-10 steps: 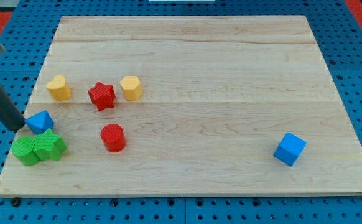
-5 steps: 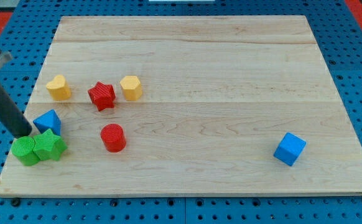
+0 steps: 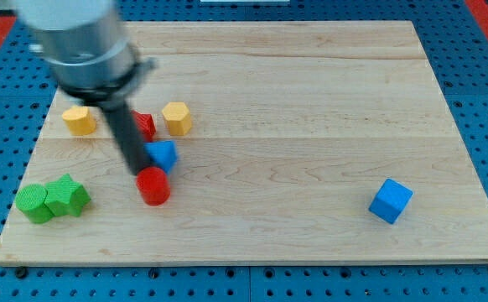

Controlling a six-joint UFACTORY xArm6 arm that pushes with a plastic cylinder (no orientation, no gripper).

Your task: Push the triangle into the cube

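Note:
The blue triangle (image 3: 163, 154) lies left of the board's middle, just above the red cylinder (image 3: 153, 185). The blue cube (image 3: 391, 200) sits far off at the view's lower right. My tip (image 3: 140, 172) is at the triangle's left side, touching or nearly touching it, and right at the upper left edge of the red cylinder. The rod and the arm's blurred grey body rise to the view's upper left and hide most of the red star (image 3: 146, 125).
A yellow heart-shaped block (image 3: 80, 120) and a yellow hexagonal block (image 3: 177, 117) sit at the upper left. Two green blocks (image 3: 52, 200) stand together at the lower left. The wooden board (image 3: 311, 101) lies on a blue pegboard.
My tip has swept fast to the right, from the board's left edge. The blue triangle has moved right with it, from beside the green blocks to just above the red cylinder.

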